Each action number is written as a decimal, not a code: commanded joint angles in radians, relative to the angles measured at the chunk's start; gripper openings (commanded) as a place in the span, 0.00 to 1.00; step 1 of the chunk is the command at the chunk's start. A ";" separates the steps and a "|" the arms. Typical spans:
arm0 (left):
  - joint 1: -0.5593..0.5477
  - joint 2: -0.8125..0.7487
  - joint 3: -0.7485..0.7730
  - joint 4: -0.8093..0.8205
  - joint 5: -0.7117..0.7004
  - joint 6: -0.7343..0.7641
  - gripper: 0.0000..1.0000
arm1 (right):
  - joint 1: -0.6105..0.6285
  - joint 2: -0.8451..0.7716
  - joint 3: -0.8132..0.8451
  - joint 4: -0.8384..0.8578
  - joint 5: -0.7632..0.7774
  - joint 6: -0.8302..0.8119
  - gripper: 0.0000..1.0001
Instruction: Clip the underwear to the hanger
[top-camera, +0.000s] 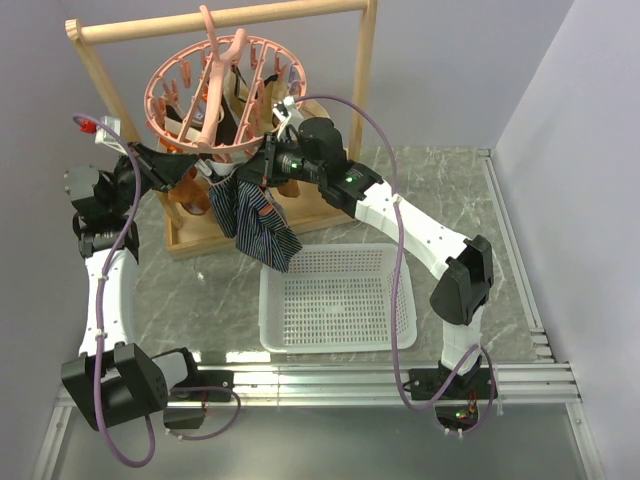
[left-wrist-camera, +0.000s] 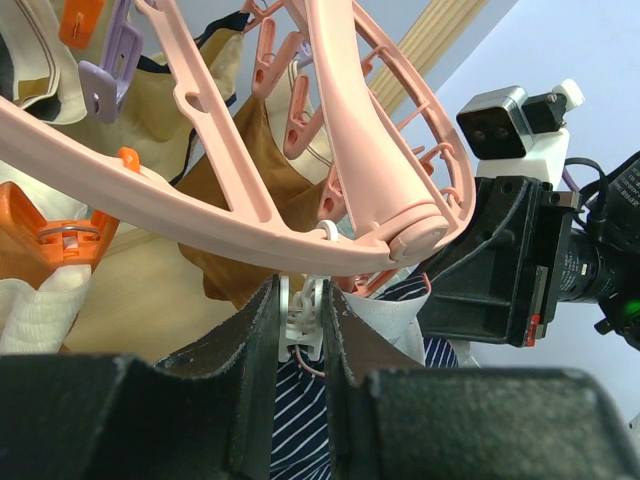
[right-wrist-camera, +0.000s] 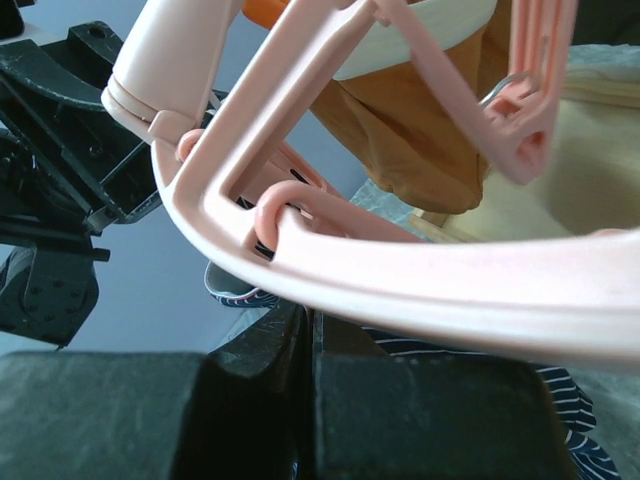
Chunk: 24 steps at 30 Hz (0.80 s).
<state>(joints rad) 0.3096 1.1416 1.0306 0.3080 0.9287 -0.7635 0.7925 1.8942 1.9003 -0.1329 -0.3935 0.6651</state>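
1. The pink hanger (top-camera: 212, 90) was hooked on the wooden rack (top-camera: 300, 12), with both arms reaching up to its near rim.
2. The underwear (top-camera: 258, 215) (navy with stripes) dangled right under the near edge of the hanger. Its top was bunched up against the rim and the rest hung loose.
3. The left gripper (left-wrist-camera: 303, 335) sat just under the rim, pinched tight on a small pale clip (left-wrist-camera: 303, 310), with the striped cloth right below it.
4. The right gripper (right-wrist-camera: 310, 345) was also tucked under the rim, jaws pressed together. There was striped cloth just beside it, but I honestly couldn't tell if any was caught in there.
5. A brown garment (left-wrist-camera: 240, 220) was already hanging from the hanger, farther back.
6. The white basket (top-camera: 330, 346) sat on the surface (top-camera: 470, 200) below the hanger and nearer the arm bases.
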 joint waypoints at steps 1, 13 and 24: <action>-0.006 -0.020 -0.012 -0.006 0.018 0.018 0.00 | 0.007 -0.012 0.065 0.075 -0.024 0.017 0.00; -0.006 -0.017 0.002 -0.021 0.016 0.024 0.03 | 0.005 0.006 0.088 0.121 -0.061 0.064 0.00; -0.004 0.000 0.040 -0.073 0.002 0.024 0.27 | 0.001 0.003 0.080 0.111 -0.057 0.050 0.00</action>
<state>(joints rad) 0.3077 1.1416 1.0359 0.2806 0.9199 -0.7605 0.7921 1.9034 1.9396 -0.0734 -0.4393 0.7132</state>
